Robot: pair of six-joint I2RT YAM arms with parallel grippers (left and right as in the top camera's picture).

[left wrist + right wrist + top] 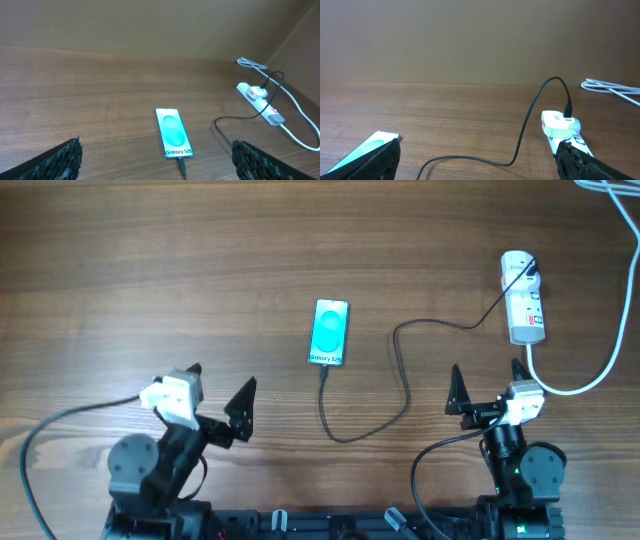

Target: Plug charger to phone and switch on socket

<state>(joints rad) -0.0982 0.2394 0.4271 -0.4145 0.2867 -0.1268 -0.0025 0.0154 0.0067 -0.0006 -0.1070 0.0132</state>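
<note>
— Wood-grain tabletop [150,270] under both arms, bare brown wall [470,40] behind in the wrist views. Step in hand?

— Judged the second: switching on. Metal-tipped end of the charger [404,385] seemingly seated in the near end of the phone [330,332], just under the "Galaxy S25" lettering. Joint too small to confirm as fully home.

— Position and look of the task's things?

— Phone flat at mid-table, cyan screen up, long axis running away from the arms. Thin black charger leaving its near end, looping toward the arms, then curving up and right to a white plug [568,111] in the socket [520,310]. Socket flat at far right, well apart from the phone: white oblong strip, red switch marks [534,299], white cord [590,387] trailing from its near end. Switch position not readable at this size.

— Pincers?

— Left gripper [222,377] spread wide, holding nothing, near the front edge, left of the phone. Right gripper [485,370] likewise wide and empty, below the socket and nearer to it.

— Requirement of the next move?

— Probably a reach by the right arm to the socket, jaws narrowed or one fingertip leading, then a press on a red switch. To be avoided: dragging the strip, or tugging the charger out of the phone.
</note>
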